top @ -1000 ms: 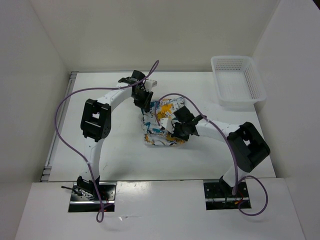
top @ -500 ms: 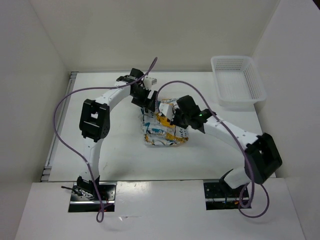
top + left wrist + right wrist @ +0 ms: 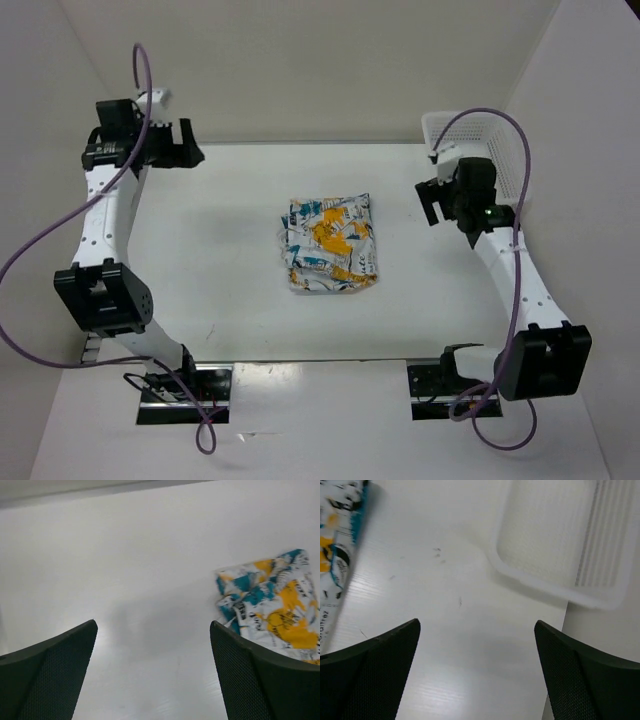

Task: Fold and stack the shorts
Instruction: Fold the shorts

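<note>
Quick status from my end. Far left, the left fingers (image 3: 190, 150) are moving fast up near the back corner, spread wide with nothing between them. In the left wrist view it's just bare tabletop (image 3: 220, 230) between the two pads, with the shorts (image 3: 330, 243) off to one side, well apart from them.

The shorts sit alone in the middle of the tabletop, touching nothing. They're folded into a rough square packet, crinkly, with layers showing along the edges. The outline is a bit ragged, so it's not a crisp fold, but it's compact and lying flat.

Over on the right, the right fingers (image 3: 435, 200) are wide apart and empty too, hanging just beside the white basket (image 3: 500, 150) in the back right corner. That wrist view shows the basket's near rim, and I can't see anything in it.

So my read is that the folding is basically done and I'm in the gap before stacking. I only see this one garment, and I can't tell whether the stack belongs in the basket or on the tabletop.

Either way, the next move calls for bringing an arm back to the middle and pinching every layer along one edge. Thin fabric like this will probably flop open if I only catch the top sheet.
</note>
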